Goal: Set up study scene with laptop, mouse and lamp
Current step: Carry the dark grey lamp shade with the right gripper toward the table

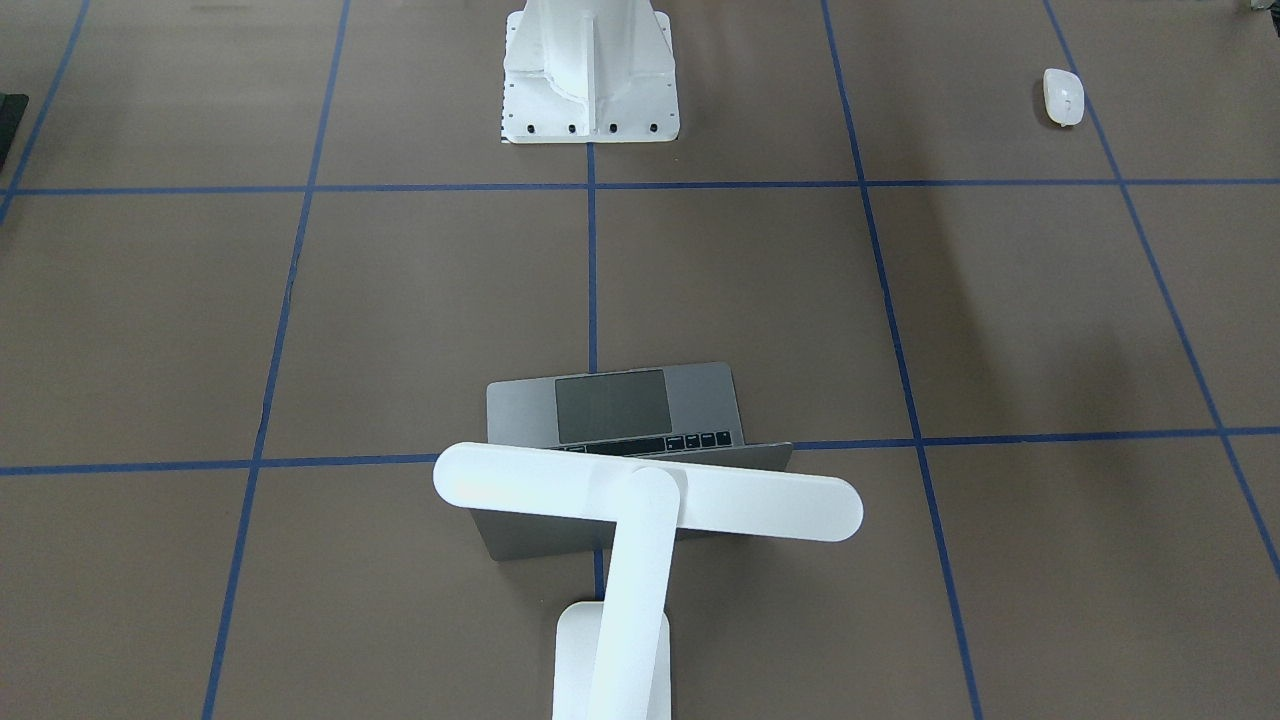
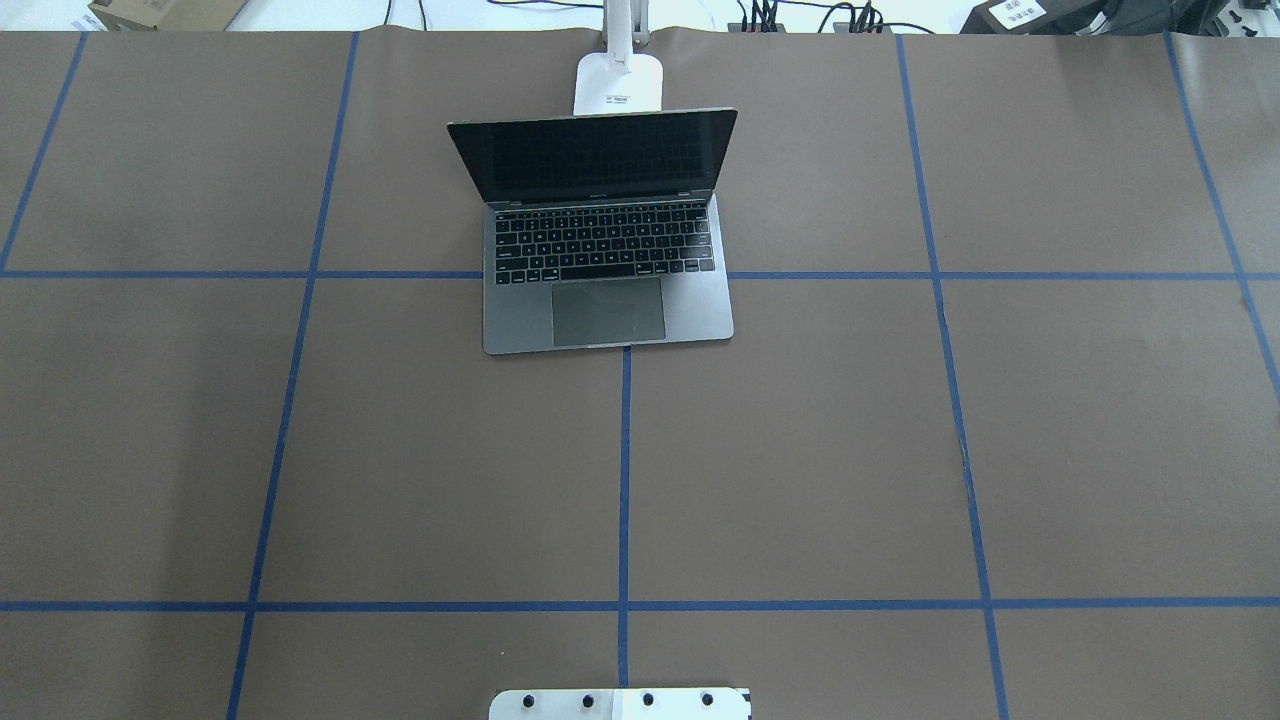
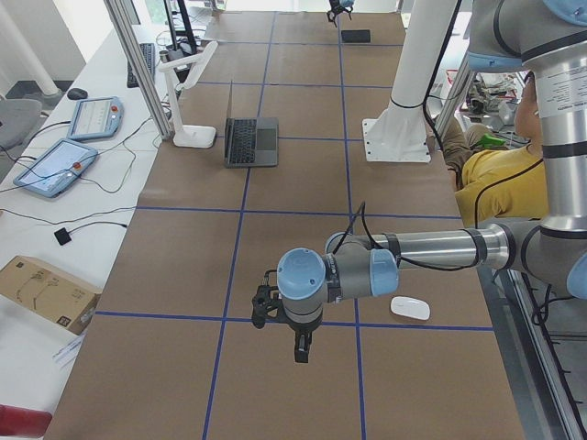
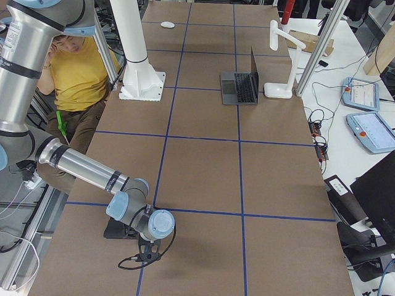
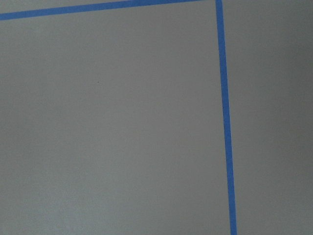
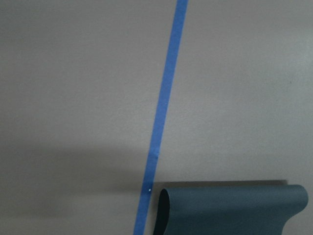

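Note:
The laptop (image 2: 610, 250) stands open in the far middle of the table, its screen dark and its keyboard facing the robot. Right behind it is the white lamp (image 1: 650, 495), with its bar head over the lid and its base (image 2: 618, 85) at the table's far edge. The white mouse (image 1: 1063, 96) lies near the robot's side at the left end of the table. In the exterior left view my left gripper (image 3: 301, 350) hangs over bare table a little way from the mouse (image 3: 410, 308). My right gripper (image 4: 147, 253) is low at the table's right end. I cannot tell whether either gripper is open or shut.
A black mat (image 6: 230, 208) with a curled edge lies under the right arm (image 4: 117, 231). The white robot pedestal (image 1: 590, 80) stands mid-table on the robot's side. A person in a yellow shirt (image 4: 77, 74) sits behind it. Tablets (image 3: 55, 165) and a cardboard box (image 3: 46, 293) lie on the side bench.

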Robot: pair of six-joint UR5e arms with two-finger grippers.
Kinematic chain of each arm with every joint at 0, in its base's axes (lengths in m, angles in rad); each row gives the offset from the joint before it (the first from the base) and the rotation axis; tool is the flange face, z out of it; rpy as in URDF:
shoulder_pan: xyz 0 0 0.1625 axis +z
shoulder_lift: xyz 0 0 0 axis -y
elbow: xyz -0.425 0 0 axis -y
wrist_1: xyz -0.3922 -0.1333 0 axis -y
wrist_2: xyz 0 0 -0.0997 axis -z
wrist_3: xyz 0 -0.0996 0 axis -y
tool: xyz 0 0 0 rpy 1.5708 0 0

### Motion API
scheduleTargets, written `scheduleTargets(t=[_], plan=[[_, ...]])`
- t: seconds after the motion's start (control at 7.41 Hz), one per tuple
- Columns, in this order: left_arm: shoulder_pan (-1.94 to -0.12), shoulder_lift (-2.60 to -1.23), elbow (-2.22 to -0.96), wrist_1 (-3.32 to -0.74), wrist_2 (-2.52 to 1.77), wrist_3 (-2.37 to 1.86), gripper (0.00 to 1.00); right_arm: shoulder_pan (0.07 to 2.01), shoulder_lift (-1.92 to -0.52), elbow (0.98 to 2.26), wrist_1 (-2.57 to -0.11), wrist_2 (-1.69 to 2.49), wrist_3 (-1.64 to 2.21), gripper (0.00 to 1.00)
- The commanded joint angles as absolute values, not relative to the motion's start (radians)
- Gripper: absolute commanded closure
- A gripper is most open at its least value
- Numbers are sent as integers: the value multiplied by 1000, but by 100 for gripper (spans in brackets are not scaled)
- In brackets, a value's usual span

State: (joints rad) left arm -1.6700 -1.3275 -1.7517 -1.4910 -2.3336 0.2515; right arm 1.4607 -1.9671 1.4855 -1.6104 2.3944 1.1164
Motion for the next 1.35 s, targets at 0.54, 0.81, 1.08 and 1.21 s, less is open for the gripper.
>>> scheduleTargets(t=[0.54, 0.81, 1.08, 1.21], plan=[[-1671, -1324, -1753, -1491, -2353, 252, 0, 1394, -1965, 1465, -1609, 2427, 1118, 8], [-1672, -1324, -1753, -1489, -2370, 253, 0, 1379, -1965, 1460, -1609, 2427, 1112, 11], [-1672, -1322, -1753, -1489, -2370, 253, 0, 1371, -1965, 1459, -1609, 2416, 1112, 15], [-1672, -1322, -1753, -1489, -2370, 253, 0, 1368, -1967, 1454, -1606, 2410, 1112, 19]])
